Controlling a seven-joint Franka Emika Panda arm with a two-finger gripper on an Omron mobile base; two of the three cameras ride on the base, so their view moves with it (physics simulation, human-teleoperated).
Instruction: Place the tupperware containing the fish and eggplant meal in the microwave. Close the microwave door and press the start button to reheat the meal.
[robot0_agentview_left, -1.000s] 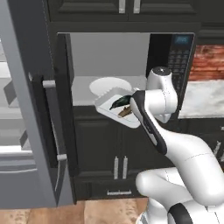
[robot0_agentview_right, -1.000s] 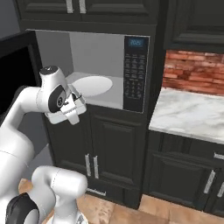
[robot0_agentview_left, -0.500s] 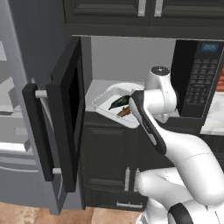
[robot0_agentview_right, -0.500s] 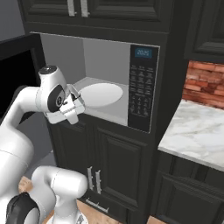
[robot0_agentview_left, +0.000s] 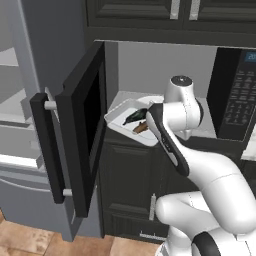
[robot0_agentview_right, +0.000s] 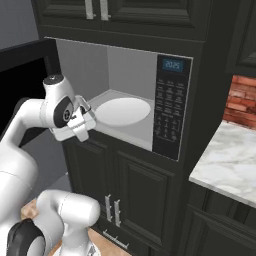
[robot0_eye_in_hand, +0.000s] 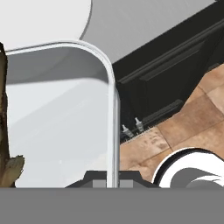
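Here we see the gripper (robot0_eye_in_hand: 113, 183) closed on the rim of the tupperware (robot0_eye_in_hand: 61, 127), with the thin wall of the container running up between its two dark tips in the hand view. In the left base view the tupperware (robot0_agentview_left: 129, 121) hangs tilted at the front edge of the microwave (robot0_agentview_left: 165, 90) opening, partly over the grey floor inside and partly out in front of it, just beside the white arm. The meal (robot0_agentview_left: 137, 119) lies inside it as a dark green piece and a brown piece; in the hand view we see only a brown lump (robot0_eye_in_hand: 6, 131) at the left edge. The door (robot0_agentview_left: 82, 130) stands wide open to the left, with its black handle (robot0_agentview_left: 47, 145) on pegs facing outward. In the right base view the hand (robot0_agentview_right: 75, 120) is at the left front corner of the opening, and behind it a round white plate (robot0_agentview_right: 122, 111) rests on the grey floor of the microwave. The keypad (robot0_agentview_right: 167, 107) with a small blue display (robot0_agentview_right: 172, 64) is to the right of the opening. Dark cabinets (robot0_agentview_right: 135, 185) are under the microwave, a marble counter (robot0_agentview_right: 227, 162) is at the right, and a grey fridge (robot0_agentview_left: 25, 125) is behind the door.
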